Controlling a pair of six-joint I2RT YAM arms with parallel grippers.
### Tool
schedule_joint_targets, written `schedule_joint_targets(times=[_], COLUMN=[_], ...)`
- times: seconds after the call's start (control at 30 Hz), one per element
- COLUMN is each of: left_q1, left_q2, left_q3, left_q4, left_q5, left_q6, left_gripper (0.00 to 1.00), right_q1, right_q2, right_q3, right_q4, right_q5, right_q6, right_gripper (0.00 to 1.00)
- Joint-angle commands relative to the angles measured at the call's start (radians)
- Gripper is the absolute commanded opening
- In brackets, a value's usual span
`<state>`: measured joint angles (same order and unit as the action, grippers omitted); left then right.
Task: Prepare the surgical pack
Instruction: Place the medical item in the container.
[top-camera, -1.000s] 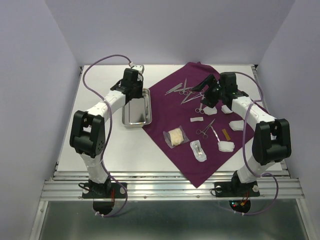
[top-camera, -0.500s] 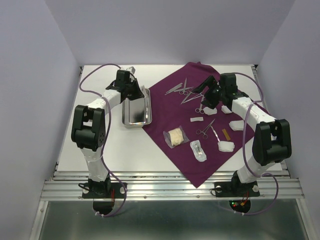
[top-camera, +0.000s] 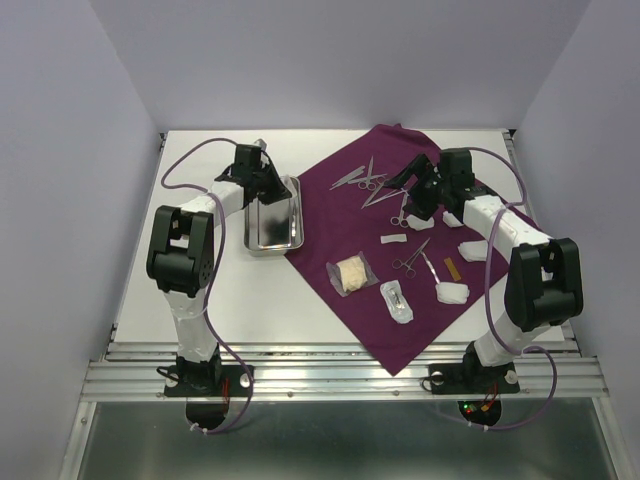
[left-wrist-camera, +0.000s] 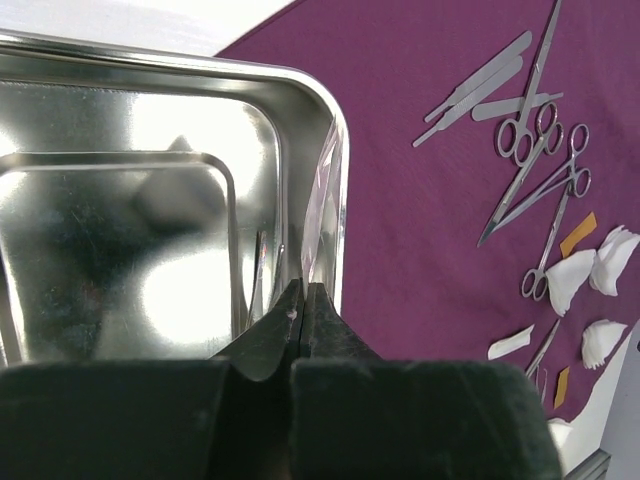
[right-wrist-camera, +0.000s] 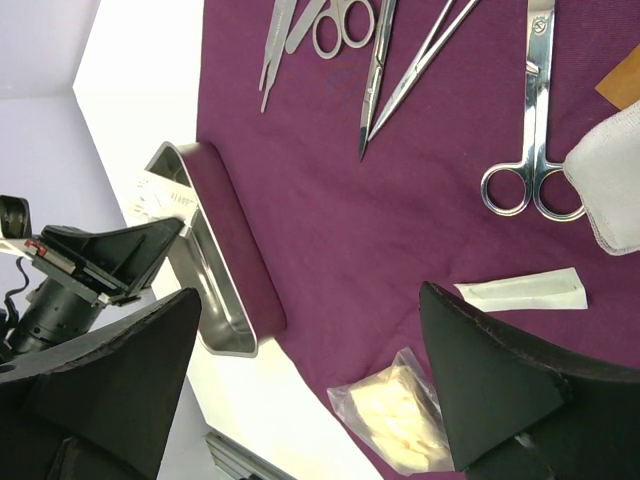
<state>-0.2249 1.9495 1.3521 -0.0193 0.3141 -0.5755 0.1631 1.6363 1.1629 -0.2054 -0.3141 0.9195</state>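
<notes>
Steel tray (top-camera: 270, 228) at the purple cloth's (top-camera: 330, 200) 9 o'clock corner: the left gripper (left-wrist-camera: 303, 300), jaws closed, has swung to its 12 o'clock rim, hold uncertain; right gripper (right-wrist-camera: 307, 295) gapes empty above scissors (right-wrist-camera: 535, 100). Setting a clear packet down in the tray seems imminent.

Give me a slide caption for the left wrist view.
Left end effector shut on a clear packet at the steel tray's rim, purple cloth with instruments alongside.

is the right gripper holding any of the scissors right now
No, the right gripper is wide open above the purple cloth with nothing between its jaws.
</notes>
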Motion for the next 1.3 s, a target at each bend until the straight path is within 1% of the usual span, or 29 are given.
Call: schedule_joint_targets(times=[0.0, 0.17, 0.33, 0.57, 0.67, 0.77, 0.9, 0.93, 1.0, 1.03, 1.13, 1.27], left_q1=[0.012, 0.022, 0.036, 0.039, 0.039, 0.039, 0.039, 0.039, 0.039, 0.039, 0.038, 0.038], left_q2=[0.005, 0.0, -0.049, -0.104, -0.122, -0.144, -0.155, -0.149, -0.138, -0.127, -0.127, -0.173], left_q3=[-0.002, -0.022, -0.068, -0.175, -0.224, -0.258, -0.266, -0.265, -0.249, -0.242, -0.246, -0.28], left_q4=[0.035, 0.036, 0.061, 0.156, 0.214, 0.257, 0.275, 0.28, 0.28, 0.28, 0.289, 0.314], left_q5=[0.008, -0.029, -0.093, -0.168, -0.19, -0.225, -0.253, -0.254, -0.241, -0.228, -0.221, -0.23], left_q6=[-0.02, -0.033, -0.081, -0.228, -0.325, -0.371, -0.42, -0.428, -0.429, -0.434, -0.445, -0.458], left_gripper=[0.0, 0.0, 0.0, 0.0, 0.0, 0.0, 0.0, 0.13, 0.3, 0.44, 0.57, 0.6], right_q1=[-0.008, -0.008, -0.008, -0.008, -0.008, -0.008, -0.008, -0.008, -0.008, -0.008, -0.008, -0.008], right_q2=[-0.021, -0.021, -0.024, -0.023, -0.024, -0.03, -0.035, -0.033, -0.036, -0.036, -0.039, -0.043], right_q3=[-0.003, -0.008, -0.012, -0.016, -0.019, -0.025, -0.029, -0.029, -0.032, -0.034, -0.034, -0.032], right_q4=[0.011, 0.011, 0.009, 0.009, 0.009, 0.009, 0.006, 0.004, 0.004, 0.004, 0.004, 0.003], right_q5=[0.006, 0.006, 0.006, 0.003, 0.0, 0.003, 0.003, 0.003, 0.001, 0.001, 0.003, 0.006], right_q6=[-0.014, -0.014, -0.014, -0.011, -0.011, -0.014, -0.015, -0.016, -0.016, -0.016, -0.014, -0.014], right_gripper=[0.95, 0.95, 0.95, 0.95, 0.95, 0.95, 0.95, 0.95, 0.95, 0.95, 0.95, 0.96])
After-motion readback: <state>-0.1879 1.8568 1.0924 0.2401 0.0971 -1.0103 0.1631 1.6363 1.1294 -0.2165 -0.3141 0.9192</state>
